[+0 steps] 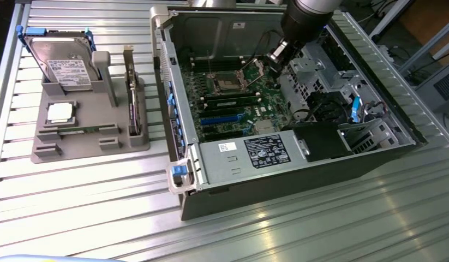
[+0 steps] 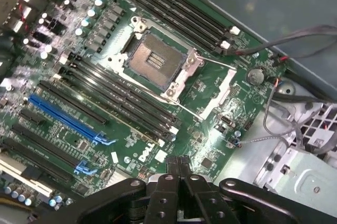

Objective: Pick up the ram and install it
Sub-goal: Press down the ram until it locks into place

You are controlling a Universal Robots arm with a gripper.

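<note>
Ram seated on edge in a grey holder, well apart from closed gripper fingers hovering inside an open computer case.

Seen edge-on in the exterior view as one thin green strip, the ram [image 1: 80, 131]; label and chips too small to make out. Beside it in the holder [image 1: 46, 150]: one hard drive [image 1: 64, 63], one square processor chip [image 1: 60, 112], one upright card [image 1: 131, 98]. Off to the exterior view's right, the case [image 1: 282, 180], with the arm [image 1: 308, 19] cut off at the frame's edge. Gripper [image 2: 178, 162] pressed shut on nothing, above the motherboard [image 2: 221, 92] near one empty socket [image 2: 155, 60]. Another greenish strip among the board's slots, unclear.
</note>
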